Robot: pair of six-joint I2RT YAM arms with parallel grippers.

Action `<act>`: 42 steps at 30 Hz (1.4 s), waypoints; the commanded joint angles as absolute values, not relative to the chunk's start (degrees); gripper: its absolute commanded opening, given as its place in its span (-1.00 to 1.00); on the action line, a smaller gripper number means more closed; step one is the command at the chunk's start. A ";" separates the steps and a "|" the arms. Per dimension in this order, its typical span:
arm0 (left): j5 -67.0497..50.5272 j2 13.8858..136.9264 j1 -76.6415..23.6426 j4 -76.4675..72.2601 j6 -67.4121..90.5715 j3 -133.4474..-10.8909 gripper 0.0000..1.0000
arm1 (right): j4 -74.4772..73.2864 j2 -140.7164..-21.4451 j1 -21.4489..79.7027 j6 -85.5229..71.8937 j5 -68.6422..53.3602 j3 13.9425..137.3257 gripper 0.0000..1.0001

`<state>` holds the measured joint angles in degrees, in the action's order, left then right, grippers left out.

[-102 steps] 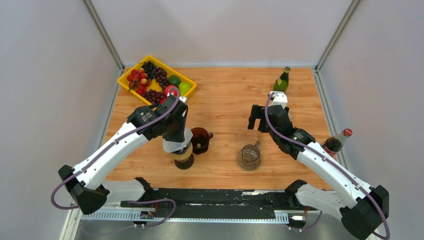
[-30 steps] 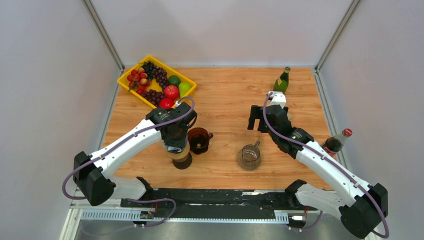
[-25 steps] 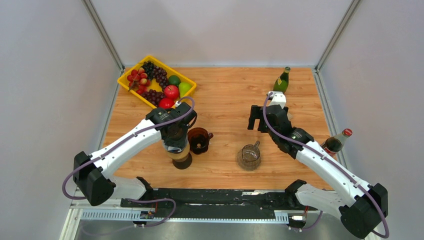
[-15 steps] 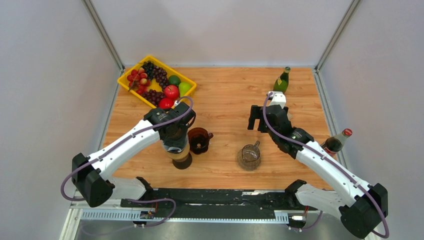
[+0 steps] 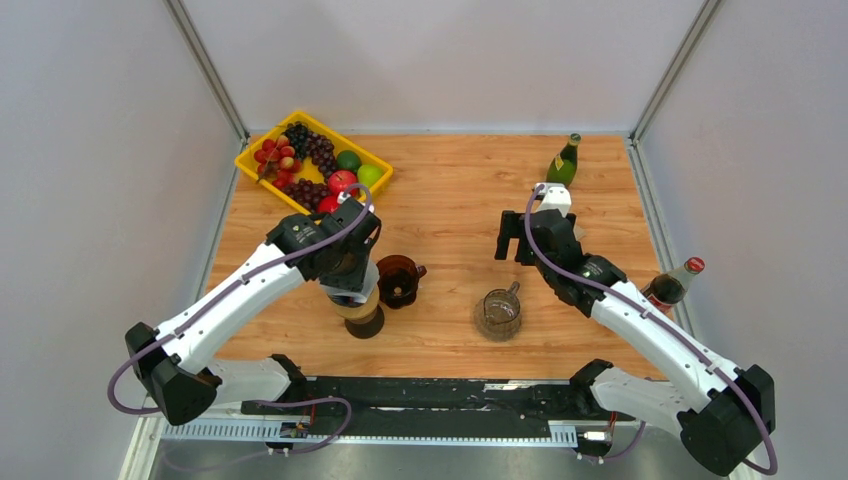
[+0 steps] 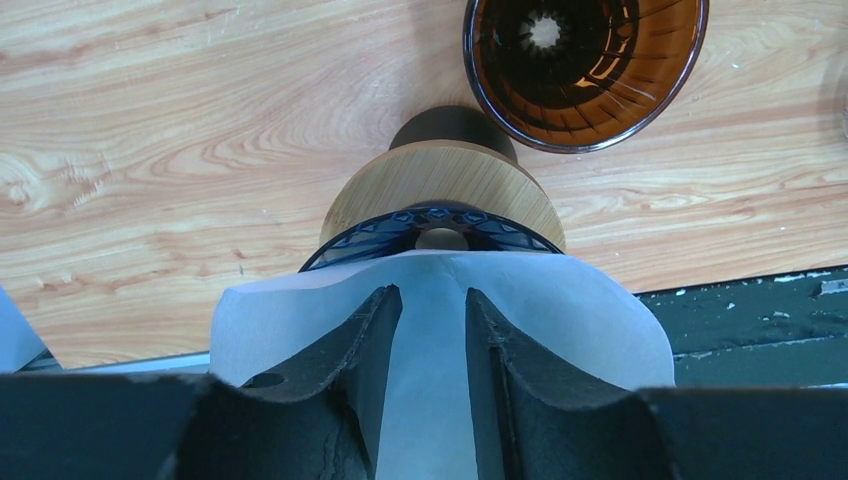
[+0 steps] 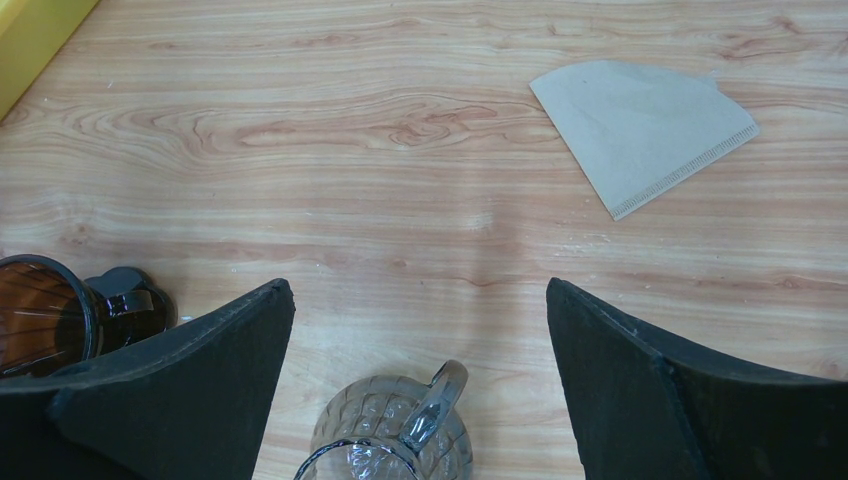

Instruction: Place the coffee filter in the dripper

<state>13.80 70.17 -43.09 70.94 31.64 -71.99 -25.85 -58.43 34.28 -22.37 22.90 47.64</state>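
Wooden boards are making up the table [image 5: 460, 180] I am working at, and gray walls are standing around it. From above, I am seeing a yellow tray [image 5: 262, 135] of fruit sitting in the far left corner. A green bottle [image 5: 565, 160] is standing at the far right. A dark bottle [image 5: 675, 283] with a red cap is standing by the right edge. My left claw [image 5: 352, 288] is hanging right over the blue dripper [image 5: 366, 318] with its wooden ring. A brown dripper [image 5: 400, 280] is sitting just beside that one, on its right. A glass jug [image 5: 498, 314] is standing near the middle, and my right claw [image 5: 512, 236] is hovering past it, toward the far side.

Through the left wrist camera, I am watching the left fingers [image 6: 365, 345] opening on the white filter [image 6: 580, 320]. The paper is spreading out to both sides and hiding the near part of the blue rim. I cannot tell if the paper is touching the dripper. The brown dripper is showing its open mouth just past it.

Through the right wrist camera, I am seeing the right fingers [image 7: 200, 370] spread wide and holding nothing. A brown filter [image 7: 640, 130] is lying flat on the table, ahead on the right. The glass jug is sitting low between the fingers, and the brown dripper is peeking in at the left.
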 commanded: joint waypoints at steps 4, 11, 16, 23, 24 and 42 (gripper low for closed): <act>12.44 68.02 -43.15 71.29 30.69 -76.54 -0.07 | -24.12 -58.40 33.96 -22.06 23.38 48.60 1.00; 13.03 64.73 -43.12 72.33 31.16 -81.18 0.05 | -24.14 -58.19 34.01 -21.71 23.14 49.17 1.00; 17.73 61.39 -43.15 71.44 32.36 -84.60 0.58 | -24.14 -57.42 33.93 -21.63 23.28 49.13 1.00; 24.99 52.71 -43.15 56.33 33.17 -77.65 1.00 | -24.03 -58.07 33.93 -21.53 22.35 50.36 1.00; 26.60 51.92 -43.15 53.33 33.11 -77.01 1.00 | -24.08 -58.09 33.93 -21.41 21.83 50.57 1.00; 20.30 56.93 -19.47 38.07 36.89 -62.35 1.00 | -24.16 -62.13 33.93 -20.48 3.32 51.60 0.99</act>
<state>24.58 58.83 -24.27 43.44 34.46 -66.26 -25.87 -59.02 34.04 -21.10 12.34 48.51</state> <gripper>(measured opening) 0.997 0.997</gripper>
